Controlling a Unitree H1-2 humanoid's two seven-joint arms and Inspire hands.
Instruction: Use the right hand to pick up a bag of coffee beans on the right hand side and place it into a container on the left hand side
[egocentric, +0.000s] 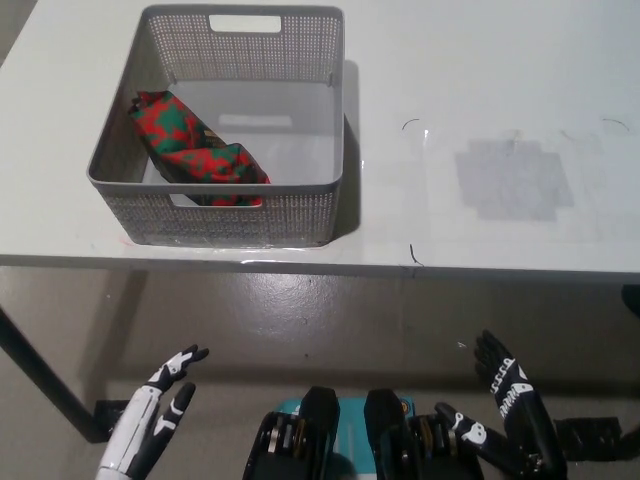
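A red and green patterned bag of coffee beans (195, 148) lies inside the grey mesh basket (240, 215) on the left part of the white table. My black right hand (505, 410) hangs below the table's front edge at the lower right, open, with nothing in it. My white left hand (150, 415) rests low at the lower left, also open and holding nothing. Both hands are well away from the basket.
The white table (500, 100) spreads to the right of the basket, with a grey patch (512, 178) on its surface. Below the table's front edge lies the grey floor (300, 320), with a dark table leg (35, 380) at the left.
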